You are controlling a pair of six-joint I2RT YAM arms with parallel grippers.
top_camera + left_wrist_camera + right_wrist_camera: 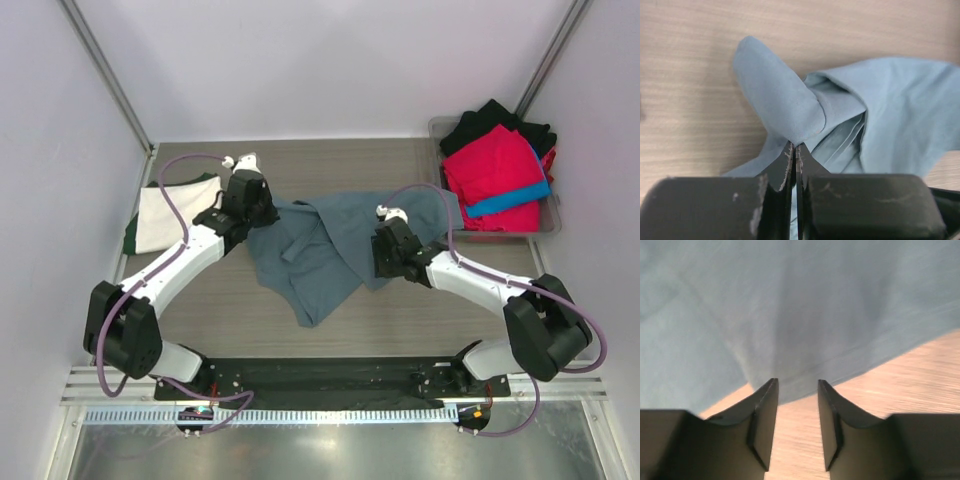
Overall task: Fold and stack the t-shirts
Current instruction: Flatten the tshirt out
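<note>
Item: slate blue-grey t-shirt (320, 250), crumpled at centre of table (220, 310).
We log left gripper (794, 149) pinching its left-hand edge; right gripper (797, 390) parted, hem just ahead, perhaps touching the tips.

Bright, even overhead light; sharp from above, softer close to the lenses.

Lit diffusely from above in the top external view, with pale walls (300, 60) washed almost white and only faint, soft-edged shadows along the folds of the slate blue-grey t-shirt (320, 250). Crisp across the wooden table (250, 320), with a dull sheen on the metal strip (320, 455) at the near edge. Sharp on the cloth in the left wrist view, darker in the creases, slightly soft on the black left gripper (794, 146) near the lens. Smeared and out of focus in the right wrist view, with a grey shadow funnelling towards the right gripper (797, 385) and warm, blurred wood grain at lower right.
</note>
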